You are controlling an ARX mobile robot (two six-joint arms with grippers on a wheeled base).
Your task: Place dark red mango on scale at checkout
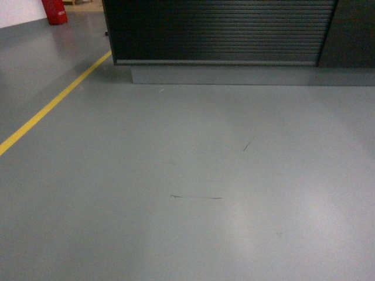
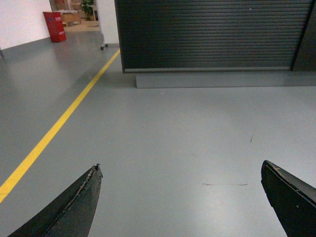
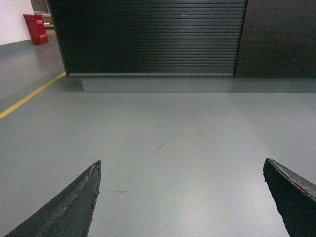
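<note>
While no writing reads clearly, the dark ribbed-front checkout worktop point(image 1: 222, 29) stands at 12 o'clock on grey floor point(image 1: 187, 175); left gripper point(image 2: 180, 197) and right gripper point(image 3: 180, 197) gape wide, empty.

The left hand point(image 2: 180, 195) shows in its own wrist view as two dark, tapered fingers point(image 2: 74, 205) rising from the bottom corners of the frame, tips spread wide apart with nothing between them. It is held above the floor, tilted forward and downward. The right hand point(image 3: 182, 195) has the same pose in its wrist view: two dark fingers point(image 3: 291, 195) at the bottom corners, tips far apart, nothing held, also above the floor and angled forward. Neither arm nor hand appears in the head view.
</note>
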